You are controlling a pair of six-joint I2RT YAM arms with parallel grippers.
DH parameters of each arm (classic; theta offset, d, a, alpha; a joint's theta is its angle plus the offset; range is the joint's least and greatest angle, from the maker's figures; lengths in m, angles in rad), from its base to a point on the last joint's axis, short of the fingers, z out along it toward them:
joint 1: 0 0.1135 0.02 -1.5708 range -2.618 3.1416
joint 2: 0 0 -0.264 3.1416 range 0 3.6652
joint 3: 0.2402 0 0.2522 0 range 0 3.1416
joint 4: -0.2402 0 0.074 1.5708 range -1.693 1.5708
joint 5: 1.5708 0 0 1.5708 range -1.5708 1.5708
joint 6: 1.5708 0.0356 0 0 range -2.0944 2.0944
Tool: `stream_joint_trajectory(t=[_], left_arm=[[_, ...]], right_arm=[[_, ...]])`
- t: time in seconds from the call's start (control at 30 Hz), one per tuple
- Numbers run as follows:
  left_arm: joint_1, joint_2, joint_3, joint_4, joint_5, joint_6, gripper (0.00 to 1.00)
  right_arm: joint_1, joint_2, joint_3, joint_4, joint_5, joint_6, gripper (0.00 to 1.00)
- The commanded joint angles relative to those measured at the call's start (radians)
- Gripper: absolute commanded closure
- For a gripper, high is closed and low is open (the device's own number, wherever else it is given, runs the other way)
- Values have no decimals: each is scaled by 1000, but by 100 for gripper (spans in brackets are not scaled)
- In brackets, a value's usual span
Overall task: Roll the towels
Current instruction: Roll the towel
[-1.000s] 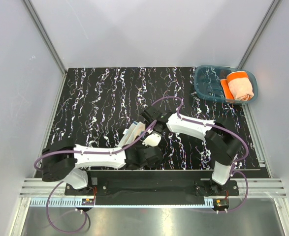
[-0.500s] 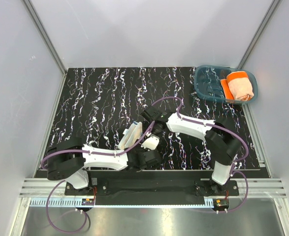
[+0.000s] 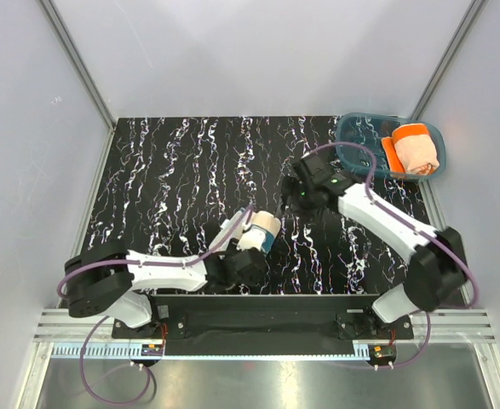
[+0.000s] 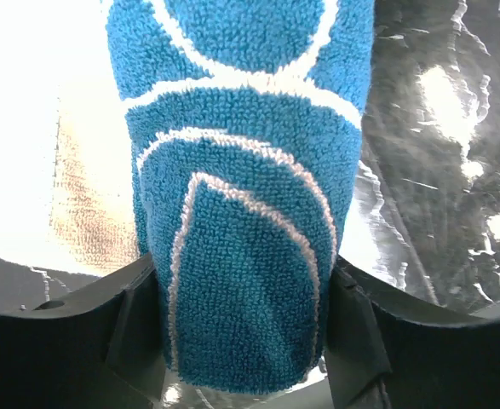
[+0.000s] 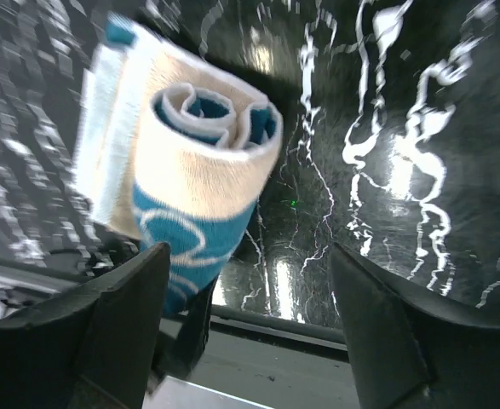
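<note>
- Over the last second the right jaws have opened and swung away from the roll toward the far right. They now stand apart with nothing between them.
- The left jaws are clamped on the near end of the teal towel, pressing its sides. The left wrist view shows cloth filling the gap from one side to the other.
- That towel is only partly rolled, near the front middle of the tabletop. It lies on the tabletop.
- The orange towel lies rolled in the blue tray, well apart at the far right corner.
- Risk: the right wrist view shows the outer flap standing loose from the coil. With only one end pinched, a swing or tilt could let the layers unwind.
- Risk: the free far end may sag or catch the tray's rim and slip from the hold.
</note>
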Motion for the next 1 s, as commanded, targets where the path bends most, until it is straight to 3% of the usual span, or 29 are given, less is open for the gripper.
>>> stream_joint_trajectory(t=[0.0, 0.17, 0.27, 0.4, 0.57, 0.67, 0.8, 0.97], left_arm=[[51, -50, -54, 54, 146, 17, 39], [96, -56, -45, 94, 227, 38, 43], [153, -80, -57, 145, 354, 52, 44], [263, -104, -83, 248, 647, 43, 42], [366, -45, -56, 254, 823, 18, 38], [406, 36, -9, 240, 945, -3, 38], [453, 105, -14, 344, 1108, -74, 36], [516, 131, -48, 435, 1217, -132, 35]], right_arm=[[-11, -99, -17, -20, 25, -33, 17], [-13, -132, -101, 35, -46, -11, 17], [-13, -195, -213, 180, -156, -1, 17], [-13, -305, -355, 370, -235, 24, 15], [-13, -378, -478, 510, -282, 58, 12], [-11, -376, -518, 591, -311, 75, 12], [-11, -329, -543, 663, -331, 84, 12], [-11, -283, -563, 721, -321, 84, 12]])
